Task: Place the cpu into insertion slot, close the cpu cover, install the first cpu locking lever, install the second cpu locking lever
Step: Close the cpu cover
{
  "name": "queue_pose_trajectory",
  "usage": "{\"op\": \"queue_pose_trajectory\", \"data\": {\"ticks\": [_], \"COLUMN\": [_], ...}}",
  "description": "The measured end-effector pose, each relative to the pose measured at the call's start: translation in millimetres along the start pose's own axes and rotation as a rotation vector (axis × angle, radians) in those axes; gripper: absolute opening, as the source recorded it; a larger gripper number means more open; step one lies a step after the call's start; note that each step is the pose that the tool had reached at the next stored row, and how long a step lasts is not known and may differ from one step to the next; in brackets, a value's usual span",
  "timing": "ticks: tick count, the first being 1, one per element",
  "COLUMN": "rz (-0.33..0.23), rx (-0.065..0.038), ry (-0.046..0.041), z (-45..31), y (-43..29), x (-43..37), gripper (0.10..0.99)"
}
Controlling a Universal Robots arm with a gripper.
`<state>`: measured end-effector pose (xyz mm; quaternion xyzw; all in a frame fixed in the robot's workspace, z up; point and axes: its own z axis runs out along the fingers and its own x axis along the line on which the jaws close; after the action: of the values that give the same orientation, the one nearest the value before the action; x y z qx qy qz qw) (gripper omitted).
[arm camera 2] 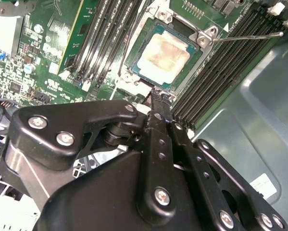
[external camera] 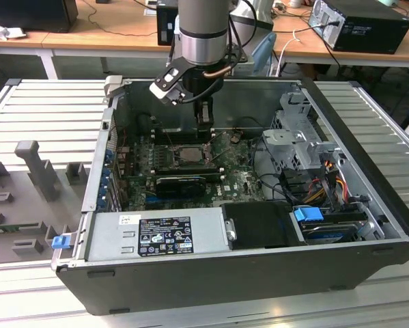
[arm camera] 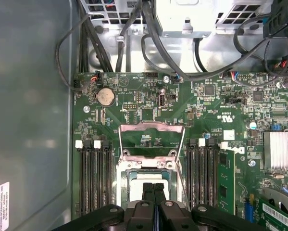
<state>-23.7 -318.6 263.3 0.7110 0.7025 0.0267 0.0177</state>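
Note:
The cpu (arm camera 2: 163, 53), a pale square chip, lies flat in the insertion slot (arm camera 2: 136, 45) on the green motherboard. The cpu cover (arm camera: 151, 126) stands open, swung back beyond the slot, with board showing through its window. My gripper (arm camera: 153, 190) hangs just above the near edge of the cpu (arm camera: 146, 179), fingers shut together with nothing between them. In the exterior view the gripper (external camera: 204, 126) reaches down into the case at the far edge of the slot (external camera: 188, 154). A thin locking lever (arm camera 2: 249, 35) sticks out sideways from the slot, unlatched; another thin lever (arm camera: 181, 179) runs along its side.
Black memory slots (arm camera: 93, 178) flank the slot on both sides. A long black graphics card (external camera: 182, 183) lies nearer the case front. Cables and a drive cage (external camera: 296, 140) fill the exterior view's right. The grey case wall (arm camera: 28, 120) is close by.

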Motion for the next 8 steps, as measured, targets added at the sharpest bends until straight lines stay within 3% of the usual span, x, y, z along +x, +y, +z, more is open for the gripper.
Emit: {"op": "queue_pose_trajectory", "data": {"ticks": [8], "rz": [0.000], "rx": [0.000], "ry": [-0.0002], "z": [-2.3], "y": [6.5], "x": [0.3], "gripper": [0.106]}}
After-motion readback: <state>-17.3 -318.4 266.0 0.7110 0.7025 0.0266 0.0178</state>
